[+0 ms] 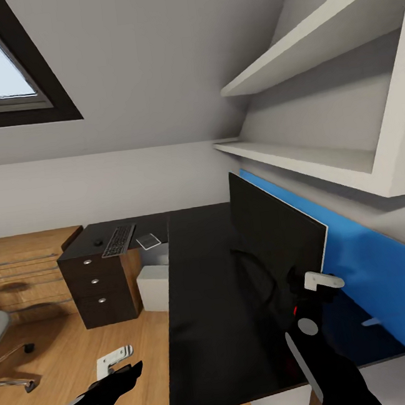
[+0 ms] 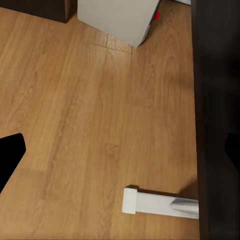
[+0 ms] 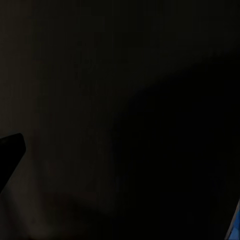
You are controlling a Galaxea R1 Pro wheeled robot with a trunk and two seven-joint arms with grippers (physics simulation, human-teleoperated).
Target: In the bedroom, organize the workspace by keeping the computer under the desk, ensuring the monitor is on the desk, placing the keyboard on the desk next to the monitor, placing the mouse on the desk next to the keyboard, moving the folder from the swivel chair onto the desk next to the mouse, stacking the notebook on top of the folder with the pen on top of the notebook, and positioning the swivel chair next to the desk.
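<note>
On the black desk (image 1: pixel 207 302), the monitor (image 1: pixel 275 232) is standing upright; the right gripper (image 1: pixel 315 284) is sitting at its lower corner, grip state indeterminable. The left gripper (image 1: pixel 117 362) is hanging released over the wooden floor (image 1: pixel 62 350). The keyboard (image 1: pixel 119 240) is lying at the desk's far end.

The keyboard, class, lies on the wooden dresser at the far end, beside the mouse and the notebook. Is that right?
Not quite. In the head view the keyboard lies on the black desk, above its drawer unit, not on the wooden dresser. The mouse and the notebook do flank it.
</note>
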